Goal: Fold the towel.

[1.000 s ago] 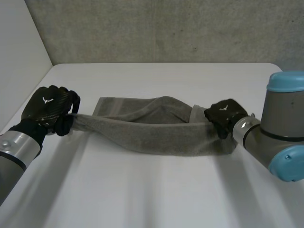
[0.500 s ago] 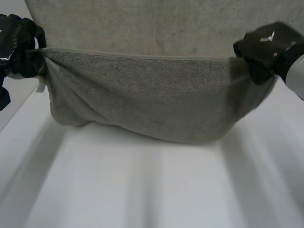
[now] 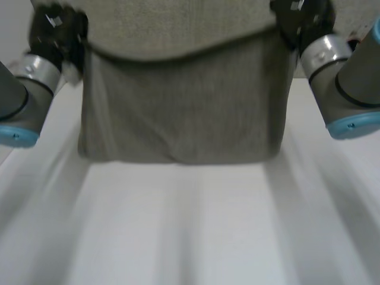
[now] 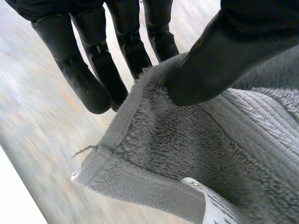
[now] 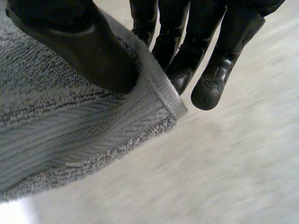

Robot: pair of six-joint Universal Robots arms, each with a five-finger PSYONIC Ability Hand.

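Grey terry towel hangs between my hands above the white table; my left hand pinches its left top corner, my right hand its right. It hangs flatter than before.

A smooth white tabletop spreads across the near part of the head view. Broad, soft-edged grey bands of shadow run over it toward the near edge, with brighter strips between them; the light is even and diffuse. At the far left stands a plain pale wall panel. In the wrist views the backdrop is a mottled grey-beige surface, streaked and indistinct, and one corner of the left wrist view holds a small white patch.
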